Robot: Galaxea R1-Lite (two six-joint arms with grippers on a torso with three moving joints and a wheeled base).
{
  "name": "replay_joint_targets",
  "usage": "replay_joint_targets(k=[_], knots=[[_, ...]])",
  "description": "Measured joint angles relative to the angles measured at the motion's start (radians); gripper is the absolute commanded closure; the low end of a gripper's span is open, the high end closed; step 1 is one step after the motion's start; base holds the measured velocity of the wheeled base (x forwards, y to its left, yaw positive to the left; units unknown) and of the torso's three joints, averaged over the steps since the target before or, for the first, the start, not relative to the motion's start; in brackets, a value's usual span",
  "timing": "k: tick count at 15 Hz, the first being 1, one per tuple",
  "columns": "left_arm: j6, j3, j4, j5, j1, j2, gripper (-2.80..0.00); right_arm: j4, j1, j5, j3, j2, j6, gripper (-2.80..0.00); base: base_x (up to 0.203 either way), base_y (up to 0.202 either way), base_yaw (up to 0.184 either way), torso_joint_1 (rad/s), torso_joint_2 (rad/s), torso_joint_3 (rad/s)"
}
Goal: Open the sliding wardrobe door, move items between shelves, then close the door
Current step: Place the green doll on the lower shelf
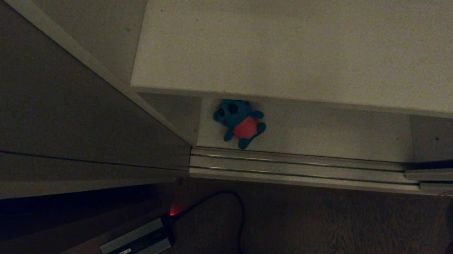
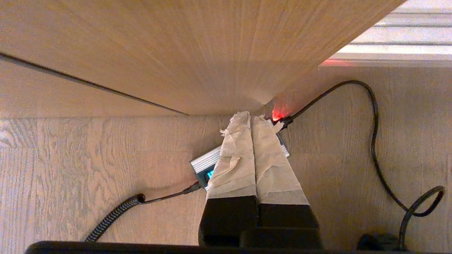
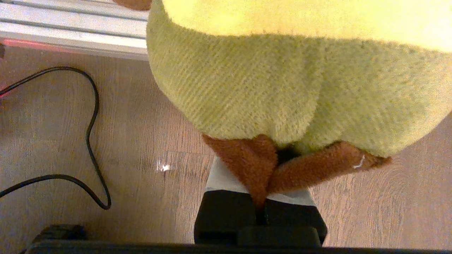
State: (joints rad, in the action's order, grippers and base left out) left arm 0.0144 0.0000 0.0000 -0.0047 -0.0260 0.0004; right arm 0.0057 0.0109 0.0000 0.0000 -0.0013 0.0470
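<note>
Nearest to me, the left gripper (image 2: pixel 251 118) hangs above the wooden floor (image 2: pixel 88 169) with its tape-wrapped jaws pressed together on nothing, right over a grey box (image 2: pixel 201 165) that glows red at one end and trails a black cable (image 2: pixel 374 141) in loops across the boards. The right gripper (image 3: pixel 263 197) is low over the same floor, its jaws clamped on the green avocado plush (image 3: pixel 282 88); the toy's brown legs (image 3: pixel 254 165) are squeezed between them, and its fuzzy body hides most of what lies beyond. In the head view only a sliver of that toy shows at the far right edge, just at the ribbed metal floor track (image 1: pixel 299 168). Past the track, the wardrobe stands open on this side, and the teal monster (image 1: pixel 239 122) lies on its back on the bottom shelf (image 1: pixel 329 134), red-pink belly up, near the left end and partly under the front edge of the shelf above (image 1: pixel 304 44). To the left runs a brown wooden side board (image 1: pixel 52 111). I cannot make out the sliding door itself.
</note>
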Motion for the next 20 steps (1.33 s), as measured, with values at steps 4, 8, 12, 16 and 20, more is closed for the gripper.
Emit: replay_joint_targets(k=[4, 8, 12, 16, 20], knots=[[-0.001, 0.000, 0.000, 0.001, 0.000, 0.000, 0.00, 0.000, 0.000, 0.000, 0.000, 0.000, 0.000, 0.00, 0.000, 0.000, 0.000, 0.000, 0.00, 0.018], [-0.002, 0.000, 0.001, 0.003, 0.000, 0.000, 0.00, 0.000, 0.000, 0.000, 0.000, 0.000, 0.000, 0.00, 0.000, 0.000, 0.000, 0.000, 0.00, 0.000], [0.003, 0.000, 0.002, 0.002, 0.000, 0.000, 0.00, 0.000, 0.000, 0.000, 0.000, 0.000, -0.007, 0.00, 0.000, 0.000, 0.000, 0.000, 0.00, 0.000], [0.012, 0.000, 0.004, -0.001, 0.000, 0.000, 0.00, 0.000, 0.000, 0.000, 0.000, 0.000, -0.008, 0.00, 0.000, 0.000, 0.000, 0.000, 0.00, 0.000], [0.011, 0.000, 0.002, 0.000, 0.000, 0.000, 0.00, 0.000, 0.000, 0.000, 0.000, 0.000, -0.004, 0.00, -0.118, 0.000, 0.001, 0.005, 0.00, 0.000]])
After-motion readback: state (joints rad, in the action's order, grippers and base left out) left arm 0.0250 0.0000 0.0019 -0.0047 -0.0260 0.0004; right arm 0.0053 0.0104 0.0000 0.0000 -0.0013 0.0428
